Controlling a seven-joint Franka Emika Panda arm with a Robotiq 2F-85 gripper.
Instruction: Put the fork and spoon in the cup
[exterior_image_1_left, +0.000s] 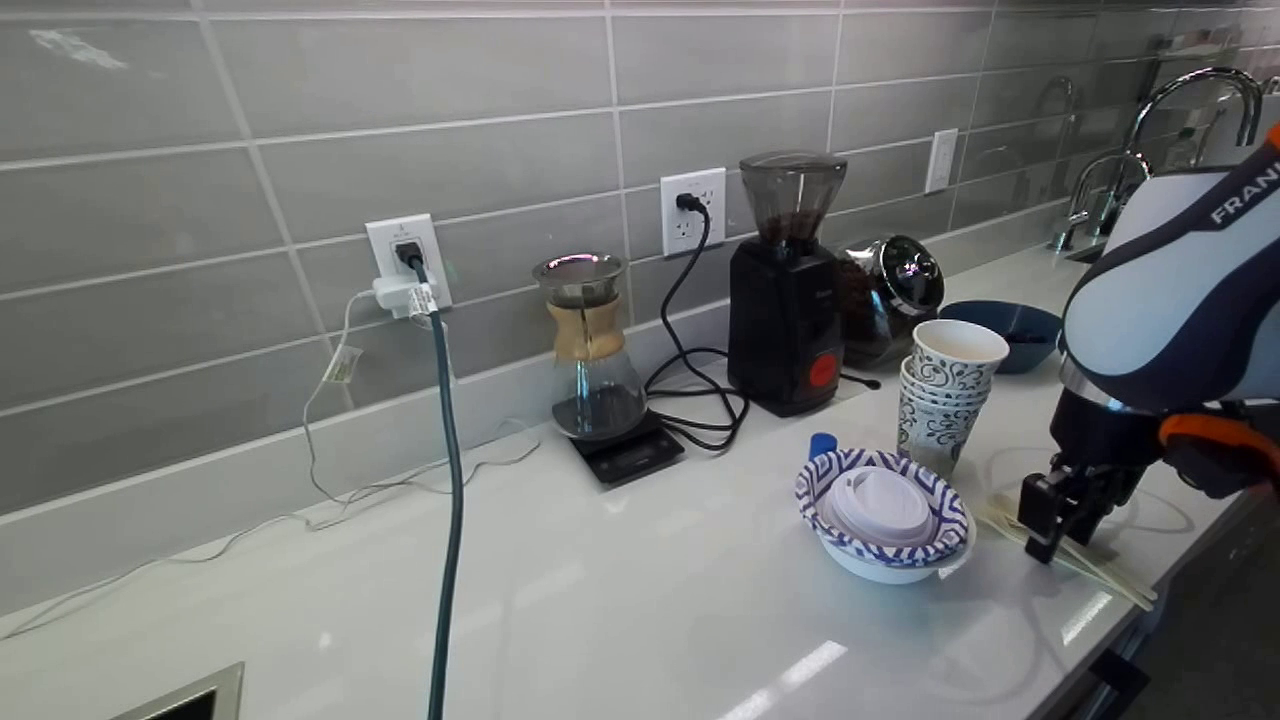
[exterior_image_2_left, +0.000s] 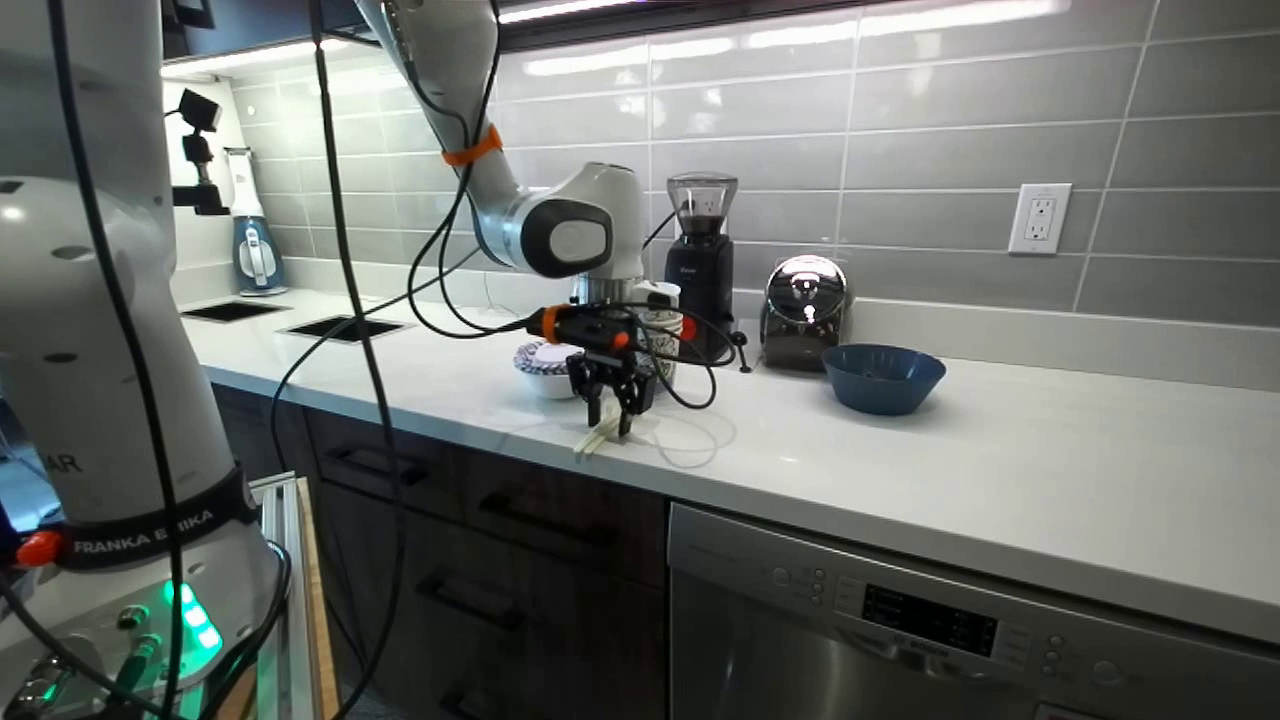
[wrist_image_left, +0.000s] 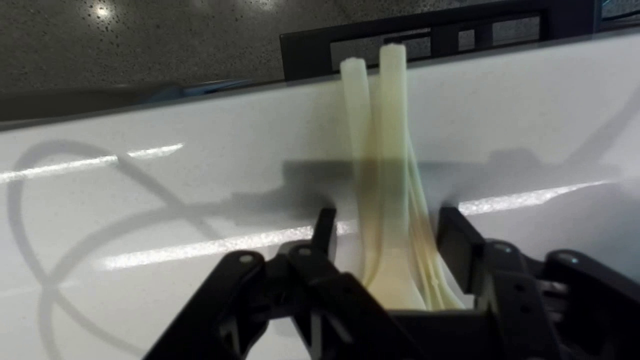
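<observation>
A white counter (exterior_image_1_left: 620, 600) runs beneath a Franka arm (exterior_image_1_left: 1150, 300) that stands at 3 o'clock in an exterior view. Its gripper (wrist_image_left: 387, 227) holds nothing, the jaws parted low over the counter. At 9 o'clock from it sits a blue-and-white bowl (exterior_image_1_left: 951, 515); at 11 o'clock, an upright nested stack of cups (exterior_image_1_left: 935, 430), the topmost cup (exterior_image_1_left: 952, 375) the likely target, no utensil showing in its mouth. Between the jaws lie the pale utensils (wrist_image_left: 392, 150) in a loose bundle, handles pointing to 12 o'clock in the wrist view — which is fork, which spoon, cannot be told. The step in hand appears to be the grasp — delivery not yet begun. The next move likely calls for drawing the jaws together on the handles so none slips free, then lifting, swinging toward 11 o'clock and tipping the bundle upright over the topmost cup.
</observation>
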